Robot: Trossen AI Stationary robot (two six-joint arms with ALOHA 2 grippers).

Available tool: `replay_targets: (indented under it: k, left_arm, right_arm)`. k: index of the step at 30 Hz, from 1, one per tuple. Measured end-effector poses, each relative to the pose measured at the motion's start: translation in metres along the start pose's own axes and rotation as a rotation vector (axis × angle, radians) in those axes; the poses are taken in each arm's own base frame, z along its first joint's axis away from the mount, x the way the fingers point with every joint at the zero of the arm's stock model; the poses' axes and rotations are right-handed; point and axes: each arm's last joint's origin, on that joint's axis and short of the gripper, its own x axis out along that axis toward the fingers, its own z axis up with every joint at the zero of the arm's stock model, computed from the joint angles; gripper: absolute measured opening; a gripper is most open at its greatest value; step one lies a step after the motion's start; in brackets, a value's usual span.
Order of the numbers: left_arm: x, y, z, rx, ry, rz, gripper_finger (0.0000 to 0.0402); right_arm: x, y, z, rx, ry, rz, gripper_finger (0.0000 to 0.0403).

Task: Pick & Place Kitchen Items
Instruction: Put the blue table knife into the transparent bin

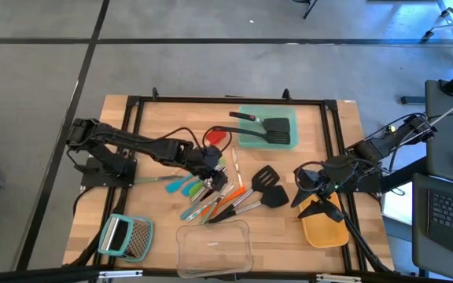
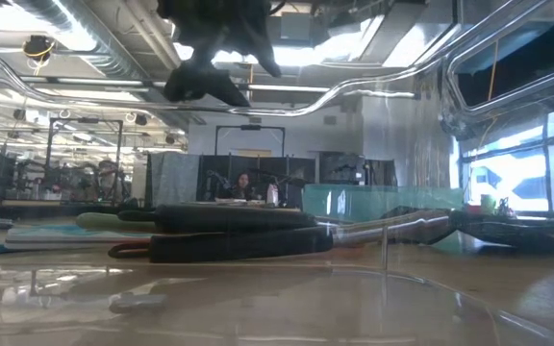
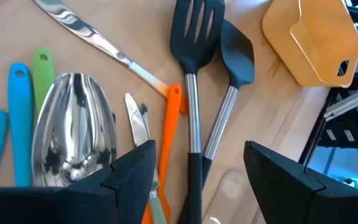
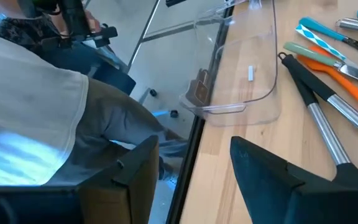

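Left wrist view shows the left end effector spread and empty well above the crowded black spatulas with steel handles, silver spoon and slim orange tool on the wooden tabletop, so closing would pinch nothing, while the right end effector hangs agape near the tabletop's edge.

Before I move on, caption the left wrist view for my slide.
Open left gripper hovering over silver spoon, orange tool and two black spatulas.

wooden table, utensils, three containers
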Motion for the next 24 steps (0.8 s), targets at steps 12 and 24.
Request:
replay_targets:
  k: [12, 24]
  left_arm:
    - [-0.0001, 0.0022, 0.0033, -0.005, -0.010, 0.007, 0.0239]
    - [-0.0002, 0.0029, 0.0042, -0.005, -0.041, 0.028, 0.0239]
  right_arm:
    - [-0.0001, -0.0001, -0.0001, -0.001, 0.000, -0.002, 0.0201]
    - [-0.0020, 0.0004, 0.0000, -0.021, -0.006, 0.002, 0.0201]
